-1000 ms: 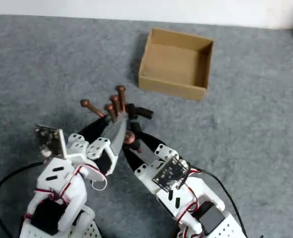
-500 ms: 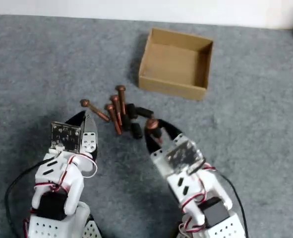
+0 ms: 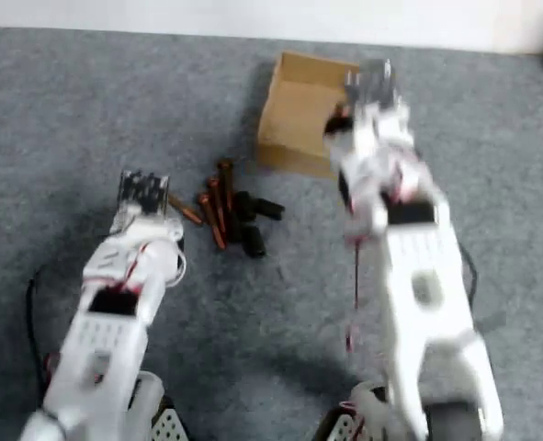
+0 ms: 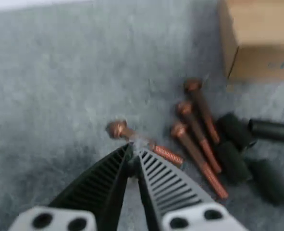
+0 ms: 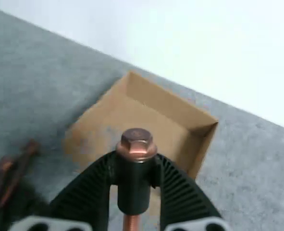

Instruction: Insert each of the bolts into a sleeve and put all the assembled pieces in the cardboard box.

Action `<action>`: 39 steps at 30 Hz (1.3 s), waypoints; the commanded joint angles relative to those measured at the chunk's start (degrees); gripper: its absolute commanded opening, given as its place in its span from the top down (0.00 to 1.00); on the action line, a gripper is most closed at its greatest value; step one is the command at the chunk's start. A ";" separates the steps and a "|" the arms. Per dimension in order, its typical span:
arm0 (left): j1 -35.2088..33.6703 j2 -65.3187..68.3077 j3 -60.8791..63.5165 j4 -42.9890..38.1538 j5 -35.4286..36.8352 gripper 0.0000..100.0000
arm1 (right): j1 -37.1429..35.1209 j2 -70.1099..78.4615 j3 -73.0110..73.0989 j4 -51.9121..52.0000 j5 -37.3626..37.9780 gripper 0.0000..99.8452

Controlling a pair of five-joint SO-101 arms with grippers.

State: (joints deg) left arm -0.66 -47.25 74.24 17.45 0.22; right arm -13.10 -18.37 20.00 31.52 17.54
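The right end effector is closed on a black sleeve that has a copper bolt standing in it, head up, and it holds this assembled piece above the cardboard box, over the box's open inside. The left end effector has its jaws drawn together to the tips, which hover above a loose bolt lying farthest from the box. Three more bolts lie side by side between that one and the box, and several loose sleeves lie just beside them, all short of the box's near wall. Everything rests on a grey, carpet-like worktop, and a pale wall runs along its edge beyond the box. Half a second ago the right end effector was low by the pile with the piece already in its grip; it has since stretched out to the box. The left arm has reached forward toward the bolts. The box and the loose pile have not shifted.
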 commanded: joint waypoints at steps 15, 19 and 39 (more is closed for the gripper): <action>-1.10 16.75 -11.91 -1.76 -0.09 0.99 | 4.44 65.36 -90.33 40.04 0.26 0.93; -1.01 16.75 -11.91 -1.76 -0.09 0.99 | 4.35 70.73 -102.02 48.84 0.26 0.68; -1.27 17.10 -12.26 -1.93 -0.09 0.99 | -2.42 48.92 -121.54 69.76 -6.77 0.55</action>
State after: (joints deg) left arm -1.19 -30.02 64.92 16.84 0.22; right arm -11.08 39.30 -94.99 99.82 11.65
